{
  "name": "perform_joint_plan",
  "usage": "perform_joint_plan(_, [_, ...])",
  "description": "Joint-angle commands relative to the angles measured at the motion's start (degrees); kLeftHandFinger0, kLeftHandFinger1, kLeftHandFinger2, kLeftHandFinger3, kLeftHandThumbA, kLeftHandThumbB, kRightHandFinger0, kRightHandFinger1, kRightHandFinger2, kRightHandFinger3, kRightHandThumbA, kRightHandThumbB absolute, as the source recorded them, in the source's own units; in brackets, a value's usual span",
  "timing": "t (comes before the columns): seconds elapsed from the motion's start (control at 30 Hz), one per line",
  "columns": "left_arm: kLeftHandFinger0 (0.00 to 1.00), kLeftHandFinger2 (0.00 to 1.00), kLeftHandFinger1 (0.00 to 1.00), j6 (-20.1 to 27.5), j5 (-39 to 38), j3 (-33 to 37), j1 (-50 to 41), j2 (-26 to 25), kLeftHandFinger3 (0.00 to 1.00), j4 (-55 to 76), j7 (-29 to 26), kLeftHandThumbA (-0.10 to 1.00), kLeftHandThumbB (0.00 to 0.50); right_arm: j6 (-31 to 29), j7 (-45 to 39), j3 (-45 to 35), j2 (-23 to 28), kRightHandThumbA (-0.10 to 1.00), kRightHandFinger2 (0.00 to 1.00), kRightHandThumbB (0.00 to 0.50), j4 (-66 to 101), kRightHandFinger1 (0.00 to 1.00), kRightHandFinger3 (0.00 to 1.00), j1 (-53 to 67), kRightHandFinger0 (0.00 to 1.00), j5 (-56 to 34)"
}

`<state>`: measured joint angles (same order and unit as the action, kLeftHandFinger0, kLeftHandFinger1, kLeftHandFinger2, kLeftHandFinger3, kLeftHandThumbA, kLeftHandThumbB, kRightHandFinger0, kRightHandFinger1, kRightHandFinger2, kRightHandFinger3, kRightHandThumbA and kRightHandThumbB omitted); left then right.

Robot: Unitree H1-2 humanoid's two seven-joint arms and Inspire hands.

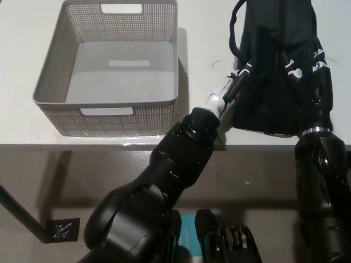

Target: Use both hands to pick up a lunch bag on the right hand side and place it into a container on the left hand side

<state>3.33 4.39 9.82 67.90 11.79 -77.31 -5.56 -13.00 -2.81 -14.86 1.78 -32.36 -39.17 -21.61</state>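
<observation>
Robot lab test station, plain white table [16,87], bare concrete floor [258,181], tape marks [63,230] by table leg

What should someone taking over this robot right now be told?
Left robot hand: pressed against the lunch bag's left side.
Right robot hand: pressed on its right side.
The black bag is squeezed between both hands at the table's right end; whether it is lifted is unclear.
The grey container sits to the left, with nothing in it.
Left: carry the bag over and set it inside.
</observation>
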Motion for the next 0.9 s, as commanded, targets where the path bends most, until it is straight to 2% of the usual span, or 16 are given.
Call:
perform_joint_plan(0.0, [1.00, 1.00, 1.00, 2.94, 1.39, 1.52, 6.92, 4.76, 1.00, 3.83, 4.70, 1.00, 0.359, 2.78, -1.53, 0.21, -1.46, 1.00, 1.00, 0.238, 3.24, 1.00, 1.00, -2.33, 1.00, -3.08])
perform_joint_plan(0.03, [1.00, 1.00, 1.00, 2.90, 1.01, 1.27, 6.99, 4.96, 1.00, 4.08, 5.00, 1.00, 0.361, 2.41, -1.84, -0.48, -1.47, 1.00, 1.00, 0.236, 2.55, 1.00, 1.00, -2.59, 1.00, -4.21])
perform_joint_plan(0.07, [1.00, 1.00, 1.00, 2.84, 0.58, 1.02, 7.18, 5.27, 1.00, 4.04, 5.61, 1.00, 0.374, 2.34, -2.48, -0.88, -1.21, 1.00, 1.00, 0.187, 1.87, 1.00, 1.00, -2.72, 1.00, -4.94])
perform_joint_plan(0.1, [1.00, 1.00, 1.00, 3.06, 0.60, 1.16, 7.22, 5.78, 1.00, 4.24, 6.00, 1.00, 0.346, 2.93, -2.19, -1.13, -0.97, 1.00, 1.00, 0.191, 2.02, 1.00, 1.00, -2.42, 1.00, -4.97])
perform_joint_plan(0.17, [1.00, 1.00, 1.00, 2.68, 2.83, 3.05, 7.47, 6.23, 1.00, 4.53, 4.87, 1.00, 0.330, 3.93, -2.00, -0.19, -0.31, 1.00, 1.00, 0.107, 3.36, 1.00, 1.00, -1.81, 1.00, -3.43])
perform_joint_plan(0.23, [1.00, 1.00, 1.00, 2.24, 3.21, 3.72, 8.24, 6.08, 1.00, 4.47, 5.09, 1.00, 0.309, 5.57, -1.81, 0.30, -0.10, 1.00, 1.00, 0.079, 5.09, 1.00, 1.00, -1.92, 1.00, -3.42])
perform_joint_plan(0.4, [1.00, 1.00, 1.00, 1.07, 3.06, 4.32, 9.62, 5.76, 1.00, 4.90, 6.35, 1.00, 0.300, 6.52, 0.65, 0.20, -0.40, 1.00, 1.00, 0.118, 7.55, 1.00, 1.00, -2.36, 1.00, -2.86])
perform_joint_plan(0.6, [1.00, 1.00, 1.00, 1.44, 3.08, 4.56, 11.60, 5.59, 1.00, 6.78, 7.64, 1.00, 0.287, 8.61, 3.95, 0.27, 0.08, 1.00, 1.00, 0.119, 12.43, 1.00, 1.00, -2.99, 1.00, -1.96])
perform_joint_plan(0.67, [1.00, 1.00, 1.00, 0.84, 3.73, 5.14, 12.53, 5.38, 1.00, 7.75, 7.79, 1.00, 0.255, 9.68, 4.33, -0.23, 0.16, 1.00, 1.00, 0.143, 13.79, 1.00, 1.00, -3.73, 1.00, -3.39])
perform_joint_plan(0.73, [1.00, 1.00, 1.00, 0.79, 3.81, 5.18, 13.63, 4.77, 1.00, 8.66, 7.73, 1.00, 0.254, 10.62, 4.17, -0.22, 0.43, 1.00, 1.00, 0.146, 14.46, 1.00, 1.00, -5.26, 1.00, -4.37])
perform_joint_plan(0.8, [1.00, 1.00, 1.00, 0.35, 3.77, 5.18, 14.49, 4.42, 1.00, 9.47, 7.65, 1.00, 0.276, 11.45, 4.73, -0.25, 0.81, 1.00, 1.00, 0.135, 15.17, 1.00, 1.00, -6.36, 1.00, -4.36])
perform_joint_plan(0.83, [1.00, 1.00, 1.00, 0.06, 3.56, 4.86, 15.09, 4.04, 1.00, 9.97, 7.29, 1.00, 0.312, 11.02, 4.85, -0.21, 0.88, 1.00, 1.00, 0.130, 14.80, 1.00, 1.00, -7.69, 1.00, -4.26])
perform_joint_plan(0.87, [1.00, 1.00, 1.00, -0.15, 3.45, 4.65, 15.51, 3.82, 1.00, 10.30, 7.05, 1.00, 0.325, 11.09, 5.08, -0.18, 0.98, 1.00, 1.00, 0.145, 14.78, 1.00, 1.00, -8.57, 1.00, -4.21])
